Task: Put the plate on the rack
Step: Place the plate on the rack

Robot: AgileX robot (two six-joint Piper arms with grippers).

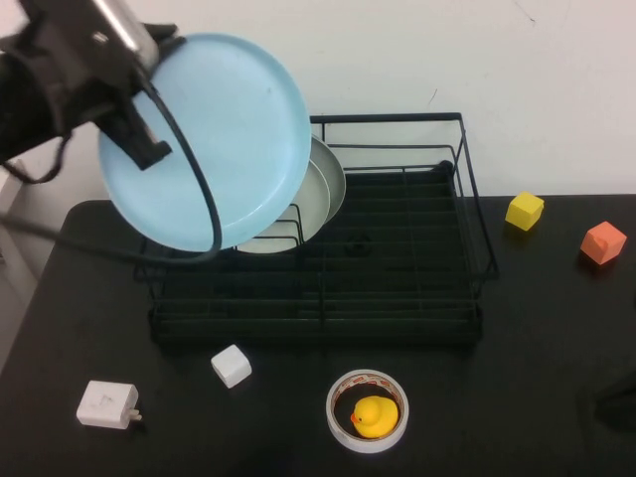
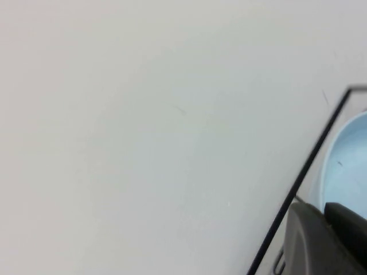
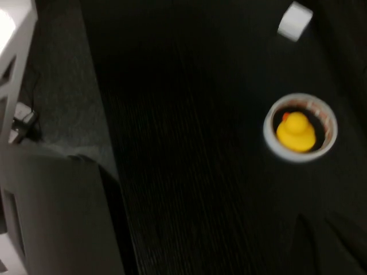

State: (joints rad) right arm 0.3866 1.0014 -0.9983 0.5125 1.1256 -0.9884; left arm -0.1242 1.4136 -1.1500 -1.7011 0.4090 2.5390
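While the black worktop (image 1: 556,328) carries everything else, the rack (image 1: 397,268) is set toward its back edge, against the pale wall. Its left end is already occupied by a grey-rimmed plate (image 1: 323,189) leaned upright in the wire divider, apparently so that a second plate can be slotted in beside it. The light-blue plate (image 1: 214,134) is held in the air above that left end, tilted steeply with its hollow face toward the camera, a pose judged to suit an edge-first descent into the wires. It is clamped at its left rim by the left hand (image 1: 139,134), clenched on the plate. The right hand (image 3: 330,243) is kept low at the worktop's near right, clenched on nothing, out of the way. Nearer the front, a tape roll (image 1: 368,410) is seen ringing a yellow duck (image 1: 375,415), with a white adapter (image 1: 107,404) and small white cube (image 1: 231,366) left of it.
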